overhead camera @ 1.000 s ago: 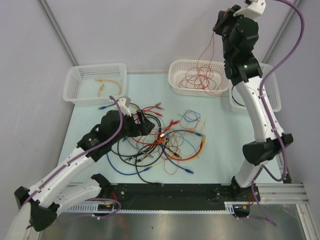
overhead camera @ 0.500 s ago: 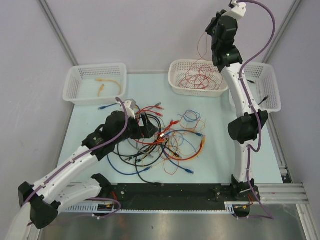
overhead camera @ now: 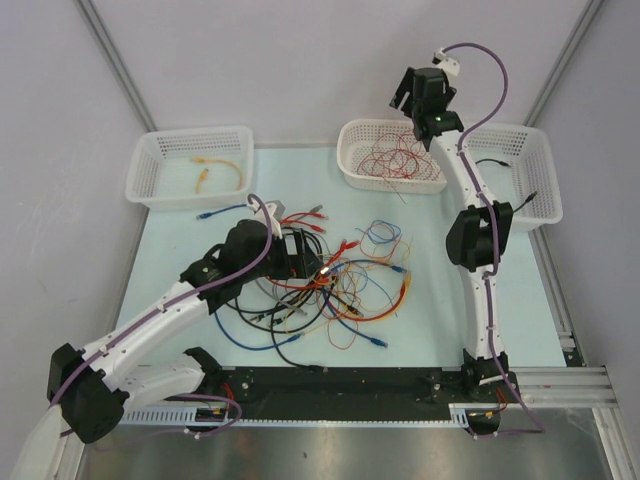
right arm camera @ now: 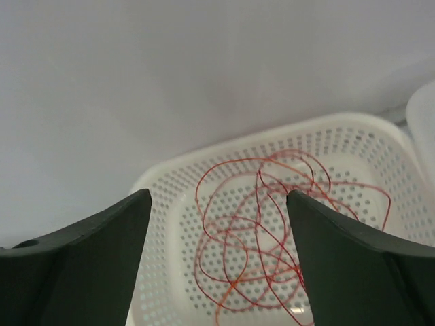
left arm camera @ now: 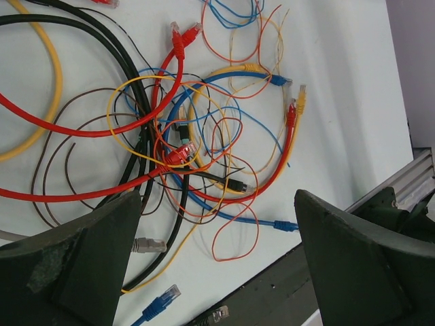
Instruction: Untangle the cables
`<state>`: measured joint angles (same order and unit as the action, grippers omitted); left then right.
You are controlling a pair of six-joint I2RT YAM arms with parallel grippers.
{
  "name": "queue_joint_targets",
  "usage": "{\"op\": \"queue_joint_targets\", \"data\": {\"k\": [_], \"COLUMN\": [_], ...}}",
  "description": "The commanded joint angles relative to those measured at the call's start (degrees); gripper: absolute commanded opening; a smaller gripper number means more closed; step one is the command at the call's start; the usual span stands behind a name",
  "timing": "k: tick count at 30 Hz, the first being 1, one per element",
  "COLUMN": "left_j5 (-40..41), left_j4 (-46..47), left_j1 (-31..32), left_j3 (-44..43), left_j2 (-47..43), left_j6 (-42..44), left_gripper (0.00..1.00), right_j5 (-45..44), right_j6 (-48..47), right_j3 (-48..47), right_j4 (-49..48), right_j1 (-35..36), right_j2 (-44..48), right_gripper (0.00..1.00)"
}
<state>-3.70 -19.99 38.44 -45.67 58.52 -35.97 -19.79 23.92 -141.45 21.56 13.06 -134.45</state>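
The cables (overhead camera: 330, 285) lie tangled in the middle of the table: red, orange, yellow, blue and black wires with small plugs. My left gripper (overhead camera: 300, 247) hovers over the tangle's left part, open and empty. In the left wrist view the knot (left arm camera: 183, 153) lies ahead of the spread left gripper (left arm camera: 217, 197). My right gripper (overhead camera: 412, 98) hangs open above the middle basket (overhead camera: 352, 132). A bundle of thin red wire (overhead camera: 398, 162) lies loose in that basket. In the right wrist view the red wire (right arm camera: 272, 238) lies below the open right gripper (right arm camera: 217, 197), touching neither finger.
A left basket (overhead camera: 150, 150) holds an orange cable (overhead camera: 212, 166). A right basket (overhead camera: 540, 200) holds a black cable (overhead camera: 492, 160). A loose blue cable (overhead camera: 215, 213) lies near the left basket. The black rail (overhead camera: 350, 385) runs along the near edge.
My right arm swung left and down over the middle basket and opened. The red wire that hung from it now lies in the basket. My left gripper edged right over the tangle.
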Motion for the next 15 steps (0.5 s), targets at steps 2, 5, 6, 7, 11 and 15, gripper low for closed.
{"op": "queue_joint_targets", "data": {"k": [2, 5, 6, 7, 11, 15], "left_j5": [-2.01, -2.44, -2.62, -2.62, -2.36, -1.48], "left_j4": [2.85, 3.29, 3.38, 3.55, 3.11, 2.5], "left_j1": [-0.38, -0.38, -0.29, -0.29, -0.29, -0.38], "left_j3": [0.23, 0.41, 0.32, 0.32, 0.14, -0.21], "left_j2": [0.1, 0.19, 0.28, 0.36, -0.07, -0.6], "left_j6": [0.9, 0.46, 0.37, 0.2, 0.28, 0.19], "left_gripper": [1.0, 1.0, 1.0, 1.0, 0.99, 1.0], "right_j5": [5.29, 5.38, 5.12, 5.03, 5.03, 5.38], "right_j6": [2.62, 3.67, 4.46, 4.81, 5.61, 4.12], "right_j3": [-3.05, 0.37, 1.69, 5.18, 18.9, 25.95], "right_j4": [9.54, 10.61, 10.52, 10.17, -1.03, -6.27], "right_j1": [-0.4, -0.4, -0.32, -0.4, 0.91, 5.47], "right_j2": [-0.64, 1.37, 2.34, 3.48, 13.58, 23.68], "right_gripper": [0.94, 0.95, 0.95, 0.95, 0.95, 0.95]}}
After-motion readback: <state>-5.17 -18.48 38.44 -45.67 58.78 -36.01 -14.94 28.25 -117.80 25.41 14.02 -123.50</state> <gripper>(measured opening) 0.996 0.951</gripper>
